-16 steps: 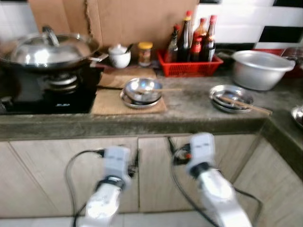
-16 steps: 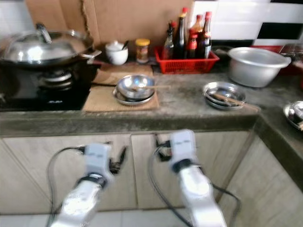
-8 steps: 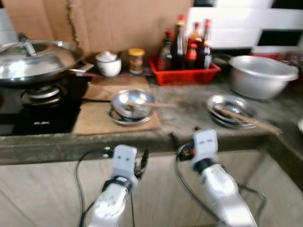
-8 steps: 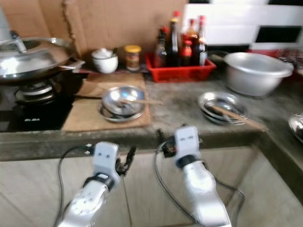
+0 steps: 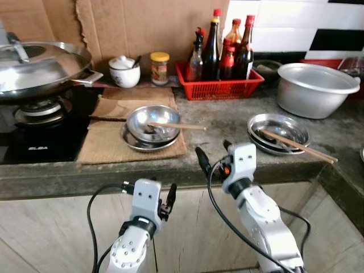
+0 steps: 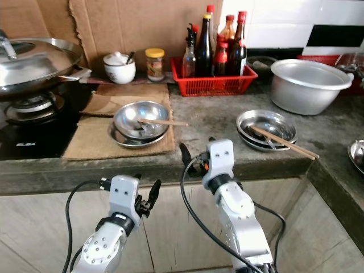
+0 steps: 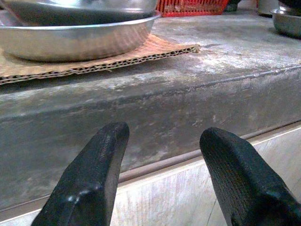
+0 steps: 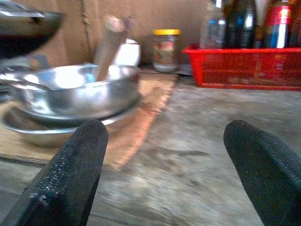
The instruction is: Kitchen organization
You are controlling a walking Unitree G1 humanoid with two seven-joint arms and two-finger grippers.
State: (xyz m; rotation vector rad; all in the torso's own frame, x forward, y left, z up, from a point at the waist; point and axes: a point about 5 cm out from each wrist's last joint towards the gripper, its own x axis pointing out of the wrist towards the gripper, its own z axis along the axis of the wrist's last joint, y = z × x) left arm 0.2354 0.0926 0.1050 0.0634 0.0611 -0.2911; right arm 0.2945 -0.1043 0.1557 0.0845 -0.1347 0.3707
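Nothing tidied yet: right tool (image 5: 211, 156) spread and empty at mid-frame surface (image 5: 227, 133) edge, left tool (image 5: 169, 202) spread below it; steel bowl with chopsticks (image 5: 153, 123) untouched centre-left.

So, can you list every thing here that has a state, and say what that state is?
Wok: on the stove, lid on.
Jar: upright, yellow lid on.
Bottles: upright in the red basket, capped.
Left bowl: stacked on a plate, chopstick across it.
Right bowl: chopstick across it, sticking past the rim.
Pot: upright, no lid.
Left claw: open, below the counter edge.
Right claw: open, at counter height.
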